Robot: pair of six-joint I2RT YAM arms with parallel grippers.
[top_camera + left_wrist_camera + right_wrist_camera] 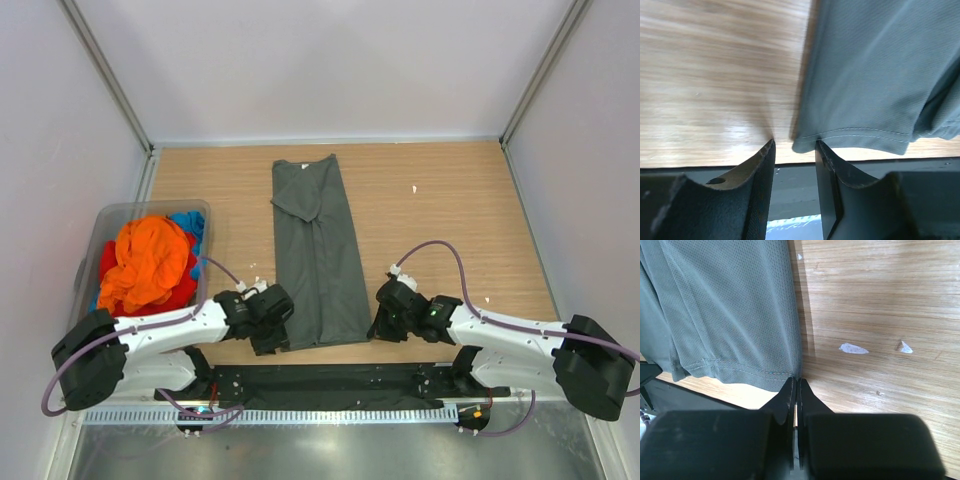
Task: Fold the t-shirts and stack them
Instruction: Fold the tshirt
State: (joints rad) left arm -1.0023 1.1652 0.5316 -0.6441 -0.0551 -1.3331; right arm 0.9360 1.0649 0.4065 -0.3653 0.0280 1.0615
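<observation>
Treating grey-green t-shirt [318, 255] as limp, light cloth: best pinched at hem corners, with right jaws clenched on one, left jaws parted astride other.

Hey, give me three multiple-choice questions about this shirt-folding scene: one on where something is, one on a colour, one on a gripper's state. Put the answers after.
1. Where is the orange t-shirt?
A. in the plastic bin
B. draped over an arm
C. on the floor

2. What colour is the folded t-shirt on the table?
A. red
B. blue
C. dark grey-green

3. How is the right gripper?
A. wide open
B. shut
C. out of view

Answers:
1 A: it tops the pile in the bin at the left.
2 C: the overhead view shows it grey-green.
3 B: its fingertips meet at the shirt's near right corner.
</observation>
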